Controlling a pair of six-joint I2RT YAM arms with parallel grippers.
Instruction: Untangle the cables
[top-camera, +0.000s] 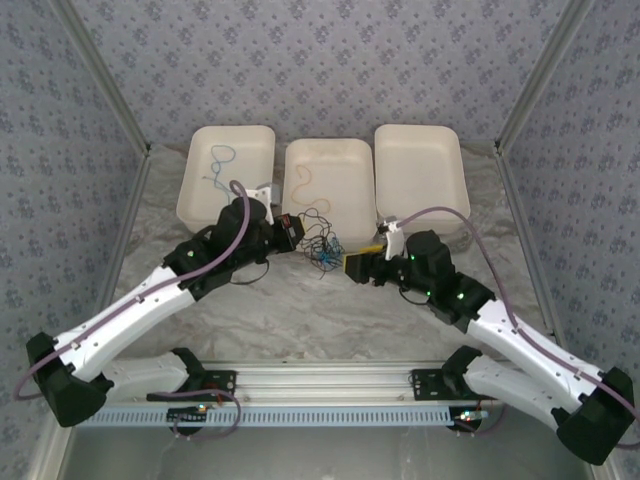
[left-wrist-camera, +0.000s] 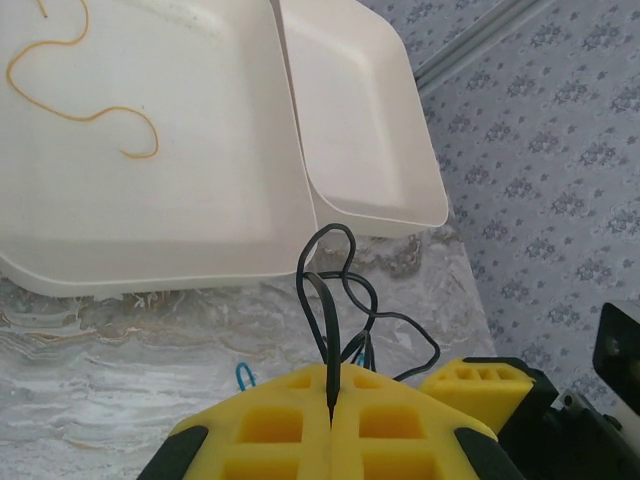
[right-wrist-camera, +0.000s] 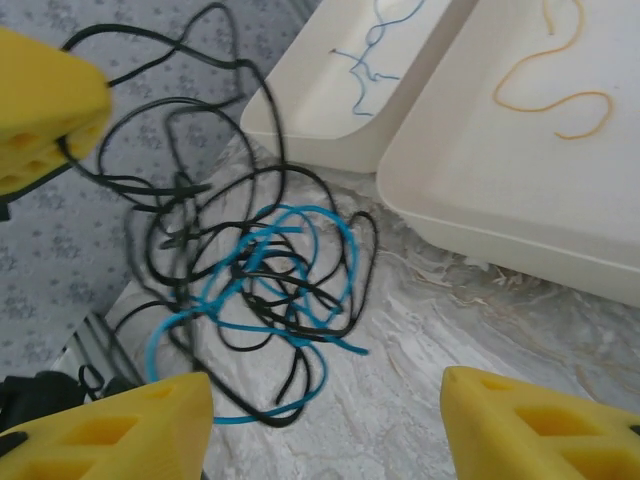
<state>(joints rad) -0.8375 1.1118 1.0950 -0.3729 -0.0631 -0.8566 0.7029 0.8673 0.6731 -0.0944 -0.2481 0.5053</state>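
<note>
Got the knot of thin, limp black and blue cords (top-camera: 322, 245) mid-frame, just below the middle white tray (top-camera: 345, 165). Pinching one black strand (left-wrist-camera: 328, 350) in the clenched left claw (left-wrist-camera: 330, 400). Holding the right claw (right-wrist-camera: 325, 395) wide open, knot dead ahead, nearer to it.

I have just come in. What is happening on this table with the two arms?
Two robot arms are untangling thin cords. The left pincer is shut on a black cord from the tangle of black and blue cords hanging from it. The right pincer is open, close beside the tangle. A blue cord already lies in the left tray and a yellow cord in the middle tray.
</note>
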